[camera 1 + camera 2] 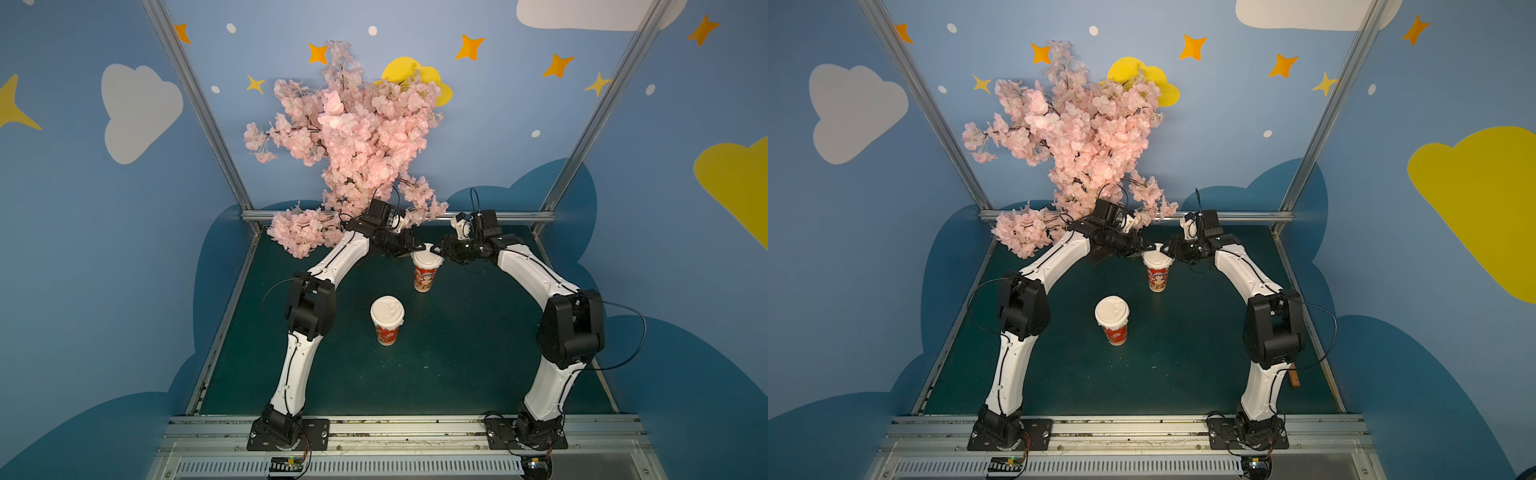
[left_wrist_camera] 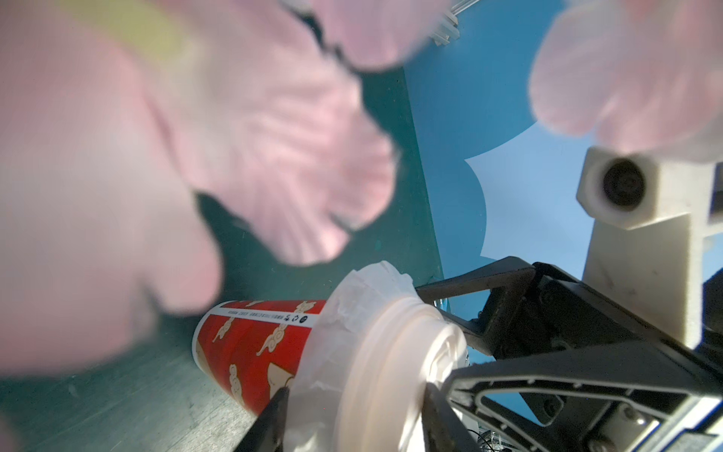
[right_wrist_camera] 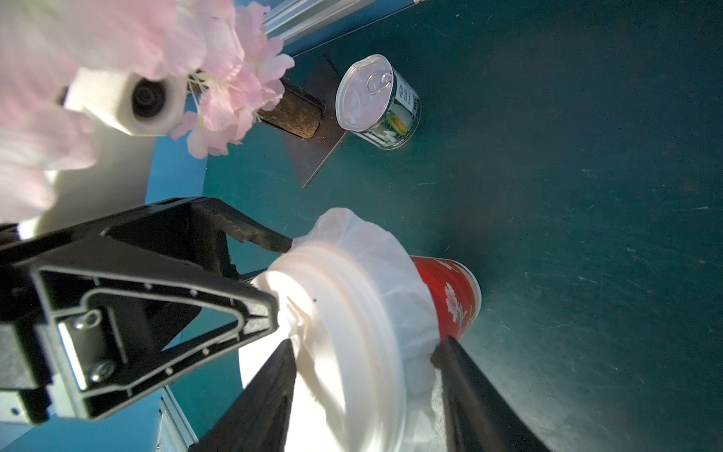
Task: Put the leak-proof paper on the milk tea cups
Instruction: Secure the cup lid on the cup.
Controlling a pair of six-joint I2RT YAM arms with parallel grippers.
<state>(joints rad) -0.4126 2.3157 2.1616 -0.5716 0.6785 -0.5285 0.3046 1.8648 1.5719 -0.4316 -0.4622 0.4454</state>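
1. Away on the left, the pink blossom tree [image 1: 353, 137] leans out over the left arm, and its petals blur much of the left wrist view.
2. Next comes the near milk tea cup [image 1: 386, 330], upright on the dark green tabletop [image 1: 457, 353], well clear of both arms. The near lid [image 1: 387, 311] is on it, and what lies under that lid I cannot tell.
3. Now the left gripper [image 2: 356, 391] is at the far milk tea cup [image 1: 426, 278]. Its jaws are partway apart, straddling the edge of the far lid [image 2: 391, 352], with one tip on the lid top and one against the leak-proof paper [image 2: 344, 313]. Whether it is squeezing, I cannot tell.
4. That cup stands upright, with the paper draped over its mouth under the lid and its crinkled skirt hanging round the rim.
5. The right gripper [image 3: 364, 346] mirrors this from the other side, partway apart with its tips touching lid and paper. I cannot tell its grip either (a pull-tab can [image 3: 379, 101] stands beyond, by the tree's base).
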